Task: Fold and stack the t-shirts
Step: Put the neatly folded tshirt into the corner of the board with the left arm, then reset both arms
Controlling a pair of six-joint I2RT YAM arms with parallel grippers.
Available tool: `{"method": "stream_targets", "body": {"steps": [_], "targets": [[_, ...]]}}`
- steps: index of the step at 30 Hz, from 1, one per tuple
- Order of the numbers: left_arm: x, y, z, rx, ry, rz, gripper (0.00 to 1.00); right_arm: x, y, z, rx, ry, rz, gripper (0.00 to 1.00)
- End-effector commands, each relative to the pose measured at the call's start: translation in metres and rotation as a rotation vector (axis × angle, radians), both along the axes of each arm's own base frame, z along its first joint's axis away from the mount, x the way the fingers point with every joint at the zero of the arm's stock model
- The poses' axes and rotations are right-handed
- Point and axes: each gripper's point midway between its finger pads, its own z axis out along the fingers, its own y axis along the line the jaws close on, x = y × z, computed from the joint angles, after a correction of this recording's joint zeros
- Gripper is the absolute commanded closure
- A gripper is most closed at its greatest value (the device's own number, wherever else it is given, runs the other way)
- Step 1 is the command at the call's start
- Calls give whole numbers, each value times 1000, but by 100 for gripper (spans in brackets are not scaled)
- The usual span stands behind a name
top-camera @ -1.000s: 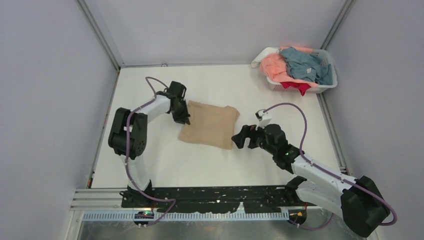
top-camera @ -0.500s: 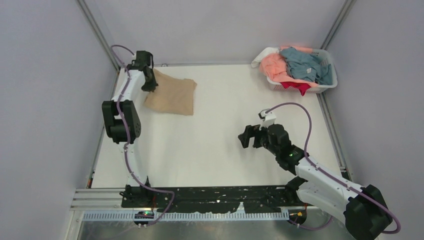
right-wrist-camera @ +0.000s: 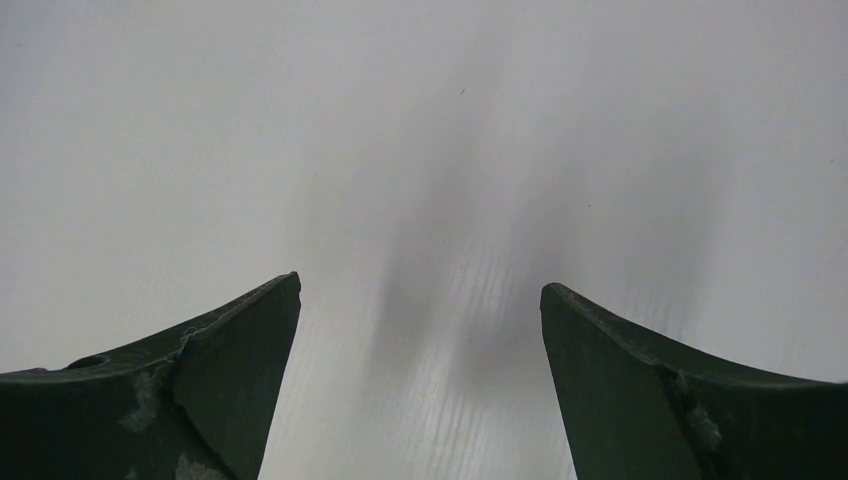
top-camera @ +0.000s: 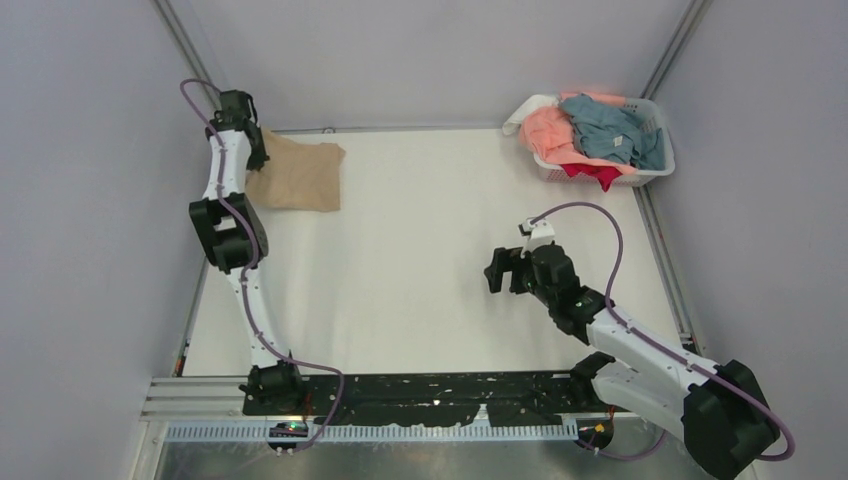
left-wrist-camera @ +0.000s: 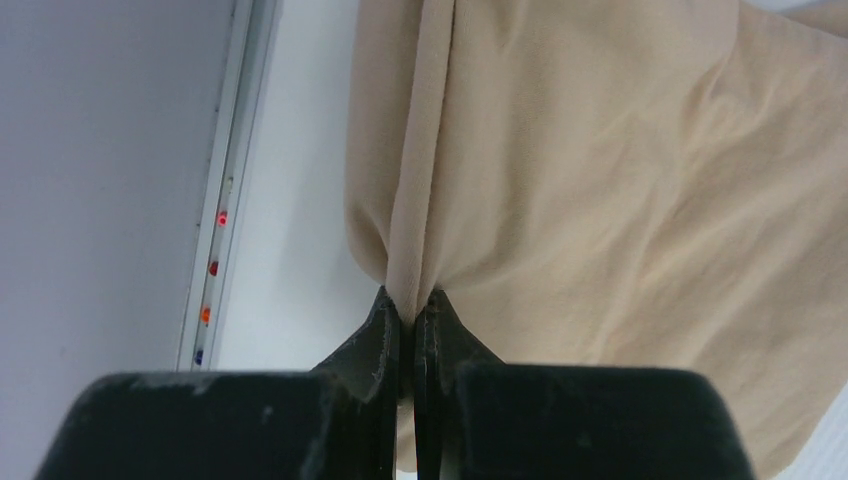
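Observation:
The folded tan-beige t-shirt [top-camera: 297,176] lies at the table's far left corner. My left gripper [top-camera: 256,152] is shut on its left edge. The left wrist view shows the jaws pinching a fold of the tan-beige t-shirt [left-wrist-camera: 600,170], with my left gripper [left-wrist-camera: 411,300] at the fold. My right gripper [top-camera: 497,271] is open and empty above bare table right of centre; in the right wrist view my right gripper [right-wrist-camera: 420,290] shows only white table between its fingers. The salmon-pink t-shirt [top-camera: 551,132], grey-blue t-shirt [top-camera: 612,130] and red t-shirt [top-camera: 592,173] lie heaped in the basket.
A white slotted plastic basket [top-camera: 653,170] stands at the far right corner against the right wall. Grey walls and metal rails border the table on three sides. The left wall rail [left-wrist-camera: 225,190] runs close beside the tan shirt.
My left gripper has dragged the tan-beige t-shirt from the middle of the table to the far left corner. My right gripper has drawn back slightly to the right.

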Motion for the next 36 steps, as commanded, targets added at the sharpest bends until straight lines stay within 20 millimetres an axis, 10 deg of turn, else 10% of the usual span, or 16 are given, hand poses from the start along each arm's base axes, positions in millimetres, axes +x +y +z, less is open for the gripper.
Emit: {"method": "stream_targets", "body": {"steps": [1, 4, 5, 7, 12, 18, 22, 30, 36], "targets": [[14, 16, 35, 32, -96, -23, 100, 14, 2, 17, 16, -31, -33, 5], [12, 23, 39, 35, -103, -9, 93, 14, 4, 16, 21, -12, -32, 5], [12, 24, 39, 37, -105, -7, 82, 14, 4, 17, 23, -11, -33, 5], [12, 26, 46, 48, -120, 7, 30, 14, 5, 18, 32, -8, -32, 5], [9, 21, 79, 22, -189, 30, 1, 13, 5, 23, 52, -7, -46, 5], [-15, -23, 129, -186, -331, 57, 0, 14, -10, 27, 91, -2, -169, 5], [-54, -91, 137, -342, -406, 10, 0, 20, -24, 32, 103, -6, -257, 5], [-205, -245, 57, -436, -410, -210, 0, 7, -28, 27, 143, 11, -241, 5], [-285, -293, 2, -575, -341, -327, 0, -2, -41, 7, 102, 32, -280, 5]]}}
